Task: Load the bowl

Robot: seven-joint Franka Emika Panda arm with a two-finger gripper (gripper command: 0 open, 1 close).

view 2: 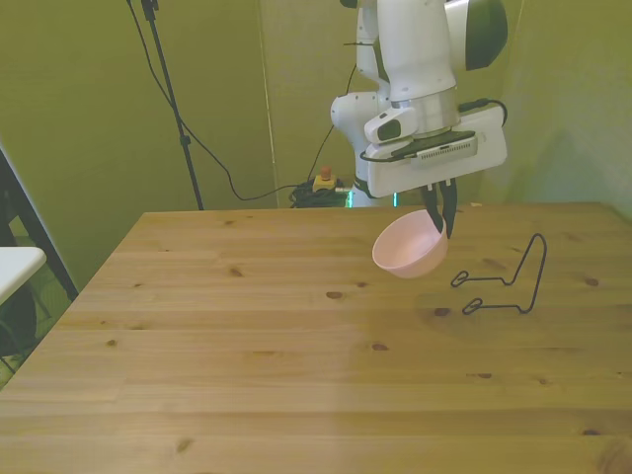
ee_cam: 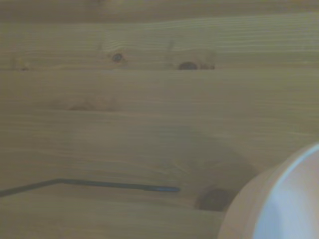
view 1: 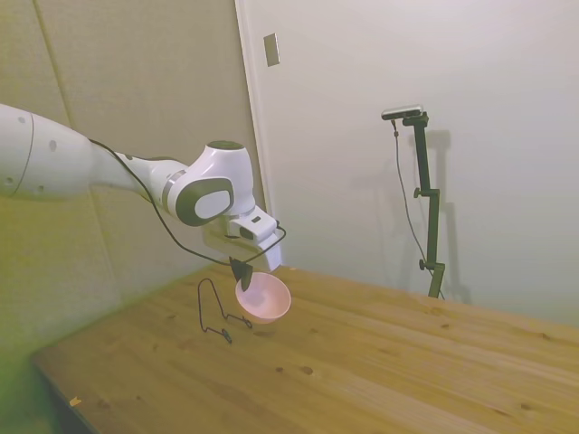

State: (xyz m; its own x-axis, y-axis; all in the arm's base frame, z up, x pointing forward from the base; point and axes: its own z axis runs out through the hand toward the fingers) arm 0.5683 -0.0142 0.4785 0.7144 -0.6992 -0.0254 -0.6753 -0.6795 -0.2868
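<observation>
Your jaws pinch only the rim of the bowl, which hangs tilted above the counter beside the wire rack. It may slip or clip the wire.

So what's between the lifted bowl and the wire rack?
Nothing: in the front view, only bare table separates the bowl, held by the pincer, from the wire rack.
</observation>
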